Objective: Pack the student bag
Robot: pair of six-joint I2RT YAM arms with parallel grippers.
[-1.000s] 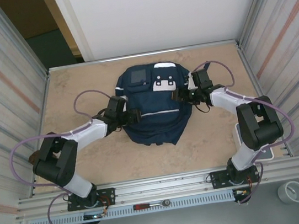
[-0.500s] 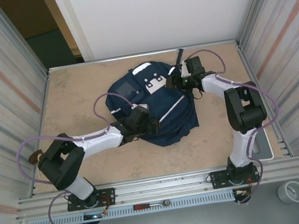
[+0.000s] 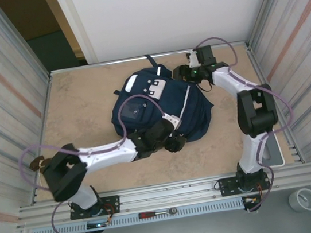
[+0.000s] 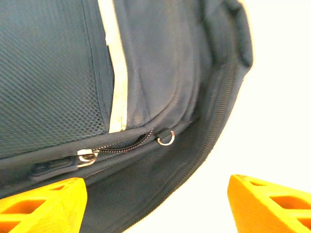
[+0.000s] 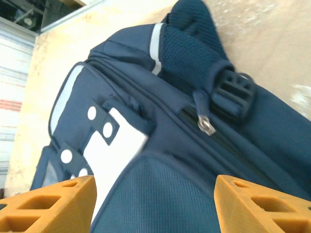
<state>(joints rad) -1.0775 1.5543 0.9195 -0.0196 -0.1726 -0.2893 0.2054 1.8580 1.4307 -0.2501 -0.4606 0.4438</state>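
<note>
The student bag (image 3: 159, 101) is a navy backpack lying on the tan table, turned so its white top patch (image 3: 131, 83) points to the far left. My left gripper (image 3: 175, 141) is at the bag's near edge. In the left wrist view (image 4: 158, 206) its orange fingers stand wide apart, with the zipped seam of the bag (image 4: 146, 73) against the left one and bare table beside the right one. My right gripper (image 3: 183, 73) is at the bag's far right corner. In the right wrist view (image 5: 155, 206) its fingers are spread over a mesh bulge of the bag (image 5: 184, 160), below a zip pull (image 5: 206, 125).
Metal walls close in the table on the left and right, with a white panel behind. A flat white object (image 3: 277, 157) lies by the right arm's base. A ratchet tool (image 3: 157, 213) rests on the front rail, and a tape roll (image 3: 303, 200) sits beyond it.
The bag has turned counter-clockwise, its top swinging to the far left. My left gripper swept from the bag's left side round to its near edge. My right gripper moved toward the back.
</note>
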